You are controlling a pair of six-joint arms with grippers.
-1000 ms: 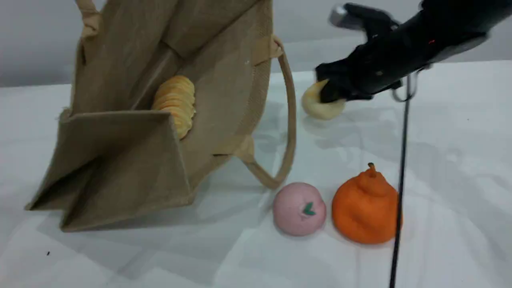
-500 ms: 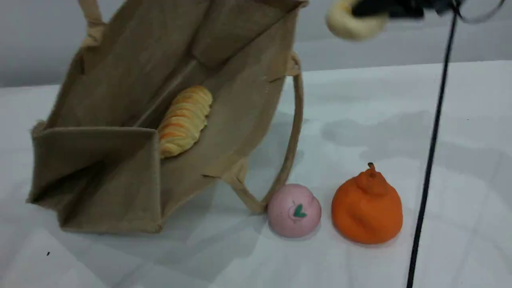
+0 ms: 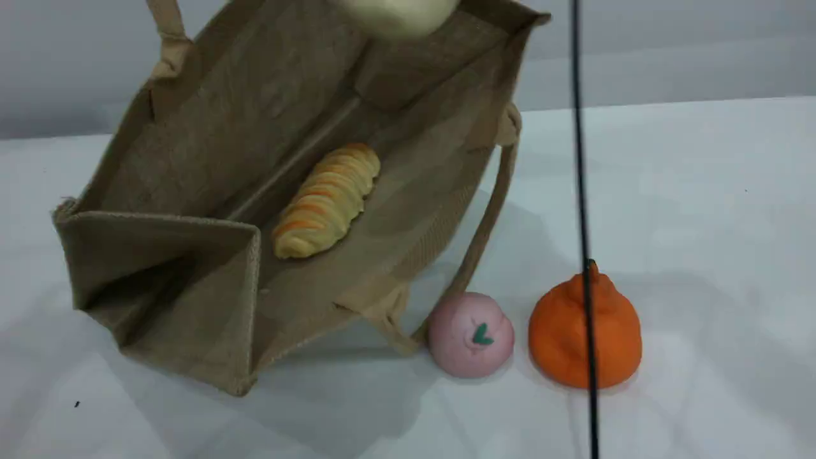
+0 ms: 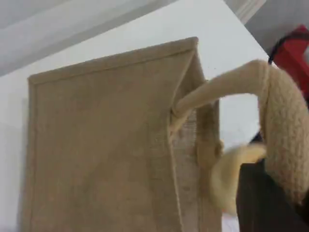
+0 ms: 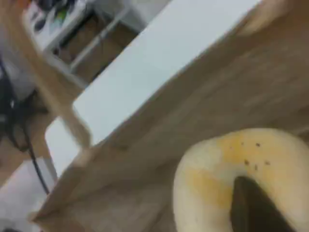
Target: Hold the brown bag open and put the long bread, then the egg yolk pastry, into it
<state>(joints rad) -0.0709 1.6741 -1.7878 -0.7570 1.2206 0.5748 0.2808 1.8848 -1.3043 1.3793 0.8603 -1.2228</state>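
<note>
The brown bag [image 3: 210, 159] leans on its side with its mouth toward the scene camera. The long bread [image 3: 328, 201] lies inside on the lower wall. At the top edge of the scene view, over the bag's mouth, hangs the blurred egg yolk pastry [image 3: 398, 13]. In the right wrist view my right gripper [image 5: 251, 212] is shut on the pastry [image 5: 227, 179], one dark fingertip [image 5: 248, 205] pressed into it, the bag's inner wall [image 5: 203, 111] behind. In the left wrist view my left gripper [image 4: 275, 208] is shut on the bag's rope handle [image 4: 285, 121], above the bag's outer face [image 4: 96, 145].
A pink round bun [image 3: 472, 335] with a green leaf mark touches the bag's lower handle [image 3: 484, 223]. An orange pear-shaped item [image 3: 612, 338] stands to its right. A black cable [image 3: 580, 159] hangs down in front of it. White table all round.
The pastry has been lifted from the table right of the bag and carried left over the bag's mouth. The bag has swung wider toward the right and the bread has slid down inside.
</note>
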